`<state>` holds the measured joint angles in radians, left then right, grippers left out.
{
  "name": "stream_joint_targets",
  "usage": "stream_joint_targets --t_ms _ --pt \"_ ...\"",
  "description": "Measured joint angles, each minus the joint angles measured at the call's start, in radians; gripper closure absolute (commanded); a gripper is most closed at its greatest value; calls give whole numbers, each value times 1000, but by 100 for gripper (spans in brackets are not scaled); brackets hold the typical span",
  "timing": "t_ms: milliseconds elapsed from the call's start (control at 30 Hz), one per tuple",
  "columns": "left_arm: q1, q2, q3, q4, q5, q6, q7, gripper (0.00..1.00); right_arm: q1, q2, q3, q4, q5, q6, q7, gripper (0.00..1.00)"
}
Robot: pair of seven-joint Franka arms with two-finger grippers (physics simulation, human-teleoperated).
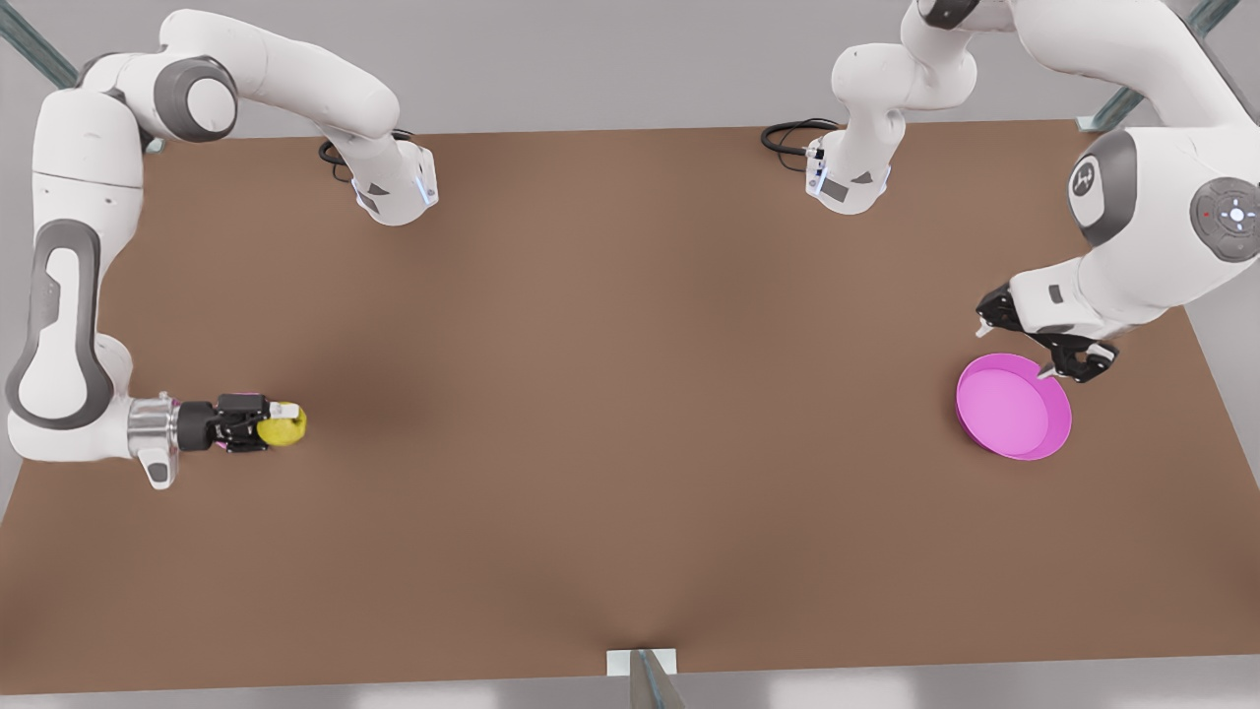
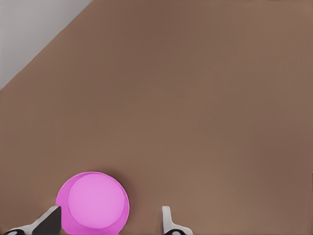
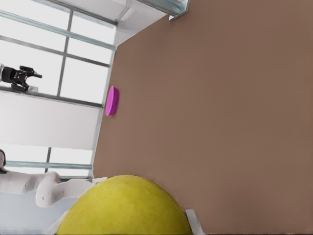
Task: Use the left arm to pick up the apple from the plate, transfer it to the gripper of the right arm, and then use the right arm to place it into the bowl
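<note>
Gripping apple (image 1: pixel 286 426) in right gripper (image 1: pixel 258 422) (fingers clamped) | hovering left gripper (image 1: pixel 1068 359) spread empty over plate (image 1: pixel 1014 407) rim

Apple (image 1: pixel 288 427): small, round, yellow-green, clamped in my right gripper (image 1: pixel 268 425), held out sideways at the front view's left, over bare table. Right arm (image 1: pixel 59 325) is white with grey joints and a silver wrist ring. In the right wrist view the apple (image 3: pixel 124 208) sits right up close between the fingers.

Plate (image 1: pixel 1014 406): magenta-pink, round, shallow, low rim, flat on the table at the front view's right, nothing on it.

My left gripper (image 1: pixel 1045 340) hovers at the plate's far edge, black fingers spread apart and holding nothing. Left arm (image 1: pixel 1162 217) is white with a grey band and a grey button disc at its wrist.
</note>
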<state>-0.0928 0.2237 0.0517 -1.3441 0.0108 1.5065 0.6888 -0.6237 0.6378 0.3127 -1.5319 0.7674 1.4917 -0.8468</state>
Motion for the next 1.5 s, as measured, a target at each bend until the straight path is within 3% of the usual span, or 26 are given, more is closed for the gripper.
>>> stream_joint_targets --t_ms 400,1000,1433,1467,1500 --pt "-5 35 -1 30 -9 -39 -354 0 -111 31 -9 80 -212 -61 -75 21" --pt "-2 37 0 29 -24 -46 -590 0 -108 109 -63 96 -481 182 -132 21" --pt "10 40 0 29 -24 -45 -659 0 -109 130 -63 84 -596 225 -149 20" --pt "10 40 0 29 -24 -44 -663 0 -109 131 -63 84 -601 226 -150 15" --pt "10 40 0 28 -24 -44 -666 0 -108 132 -62 84 -607 226 -152 0"
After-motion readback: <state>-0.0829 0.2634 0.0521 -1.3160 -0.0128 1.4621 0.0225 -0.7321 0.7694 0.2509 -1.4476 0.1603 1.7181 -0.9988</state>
